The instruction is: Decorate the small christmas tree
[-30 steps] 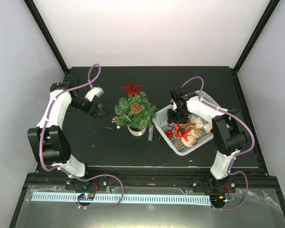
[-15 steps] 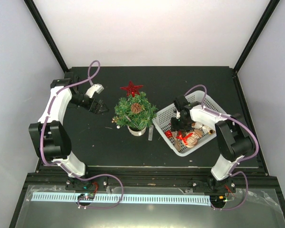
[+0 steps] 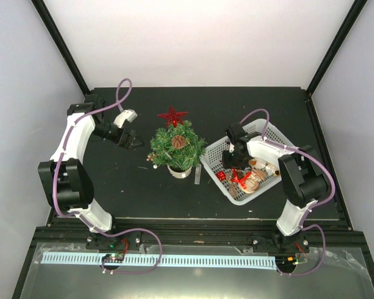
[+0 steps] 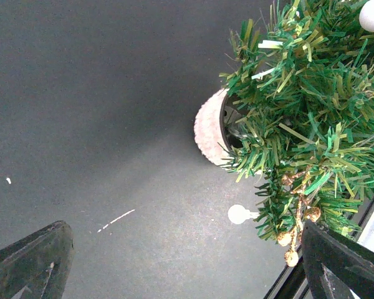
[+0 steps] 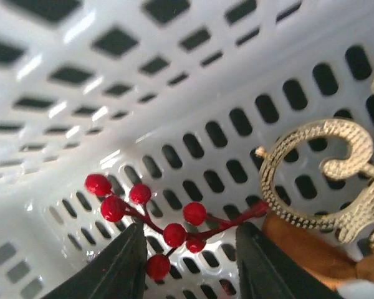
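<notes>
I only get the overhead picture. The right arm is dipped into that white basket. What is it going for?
Observer: The wrist camera shows the right fingers open around a sprig of red berries on the basket floor.
Operator: Anything else near them?
Observer: A gold glitter ornament lies beside the berries.
Operator: And the other arm, is it holding something?
Observer: No. The left fingers are open with nothing between them, well above the table beside the tree.
</notes>
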Tool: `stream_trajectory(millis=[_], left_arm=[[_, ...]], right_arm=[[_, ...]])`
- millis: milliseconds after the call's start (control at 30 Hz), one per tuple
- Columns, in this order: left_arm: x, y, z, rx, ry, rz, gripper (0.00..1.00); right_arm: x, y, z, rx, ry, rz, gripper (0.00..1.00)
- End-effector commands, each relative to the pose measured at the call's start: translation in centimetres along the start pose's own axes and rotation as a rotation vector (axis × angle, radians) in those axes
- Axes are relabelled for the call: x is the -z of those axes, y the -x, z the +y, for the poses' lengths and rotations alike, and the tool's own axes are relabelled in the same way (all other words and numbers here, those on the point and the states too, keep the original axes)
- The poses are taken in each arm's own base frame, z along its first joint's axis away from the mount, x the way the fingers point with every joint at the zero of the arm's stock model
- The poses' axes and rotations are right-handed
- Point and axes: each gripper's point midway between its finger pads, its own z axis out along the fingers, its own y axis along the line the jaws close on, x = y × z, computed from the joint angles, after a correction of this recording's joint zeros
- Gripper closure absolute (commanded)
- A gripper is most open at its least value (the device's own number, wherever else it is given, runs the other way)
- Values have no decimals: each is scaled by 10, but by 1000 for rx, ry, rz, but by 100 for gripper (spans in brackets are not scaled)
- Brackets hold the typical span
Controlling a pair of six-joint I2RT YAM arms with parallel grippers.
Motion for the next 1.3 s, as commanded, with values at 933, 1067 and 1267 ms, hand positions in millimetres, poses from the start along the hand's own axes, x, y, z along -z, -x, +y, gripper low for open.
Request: stream_trajectory(millis=[933, 1067, 1267], left_arm=[[-7, 3, -6, -16, -52, -38, 1], [-7, 4, -8, -24, -55, -41, 1], [-7, 4, -8, -25, -59, -43, 1]], right_arm=[[91, 26, -29, -79, -129, -186, 81], [119, 26, -15, -66, -68, -219, 82], [153, 26, 9, 3, 1, -251, 84]])
